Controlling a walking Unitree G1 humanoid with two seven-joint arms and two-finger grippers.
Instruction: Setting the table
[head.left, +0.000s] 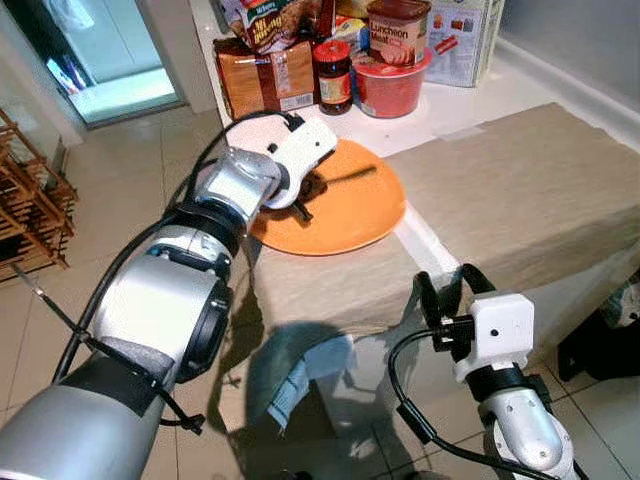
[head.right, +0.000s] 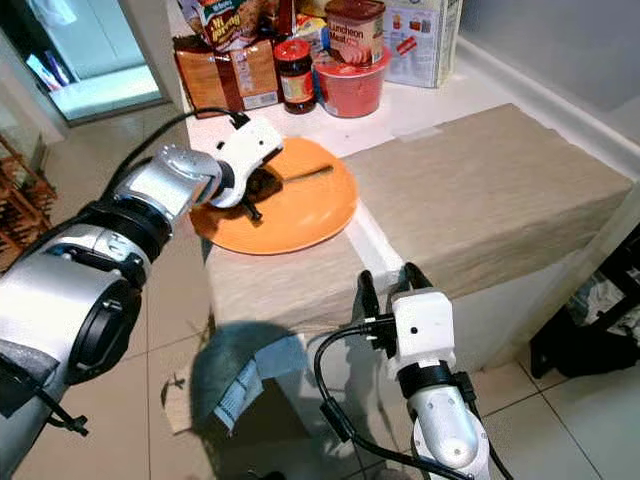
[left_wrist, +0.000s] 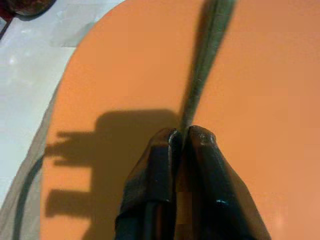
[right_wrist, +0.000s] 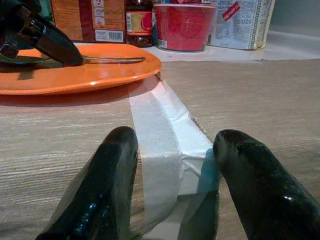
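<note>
where each camera looks

both eye views look forward and steeply down from the head at the tabletop (head.left: 520, 190), and share nearly the whole scene: the orange plate (head.left: 350, 215), the red tub (head.left: 388, 88) and jar (head.left: 333, 75) at the far edge, and the tiled floor (head.left: 130, 190) to the left. the right eye view sits slightly to the side, so everything lies further left in it. the left wrist view looks along the left claw (left_wrist: 184, 137) from very close above the plate. the right wrist view looks low and level across the tabletop between the fingers (right_wrist: 107, 185) of the right claw (right_wrist: 175, 150), sharing the plate, jar and tub with the eye views.
</note>
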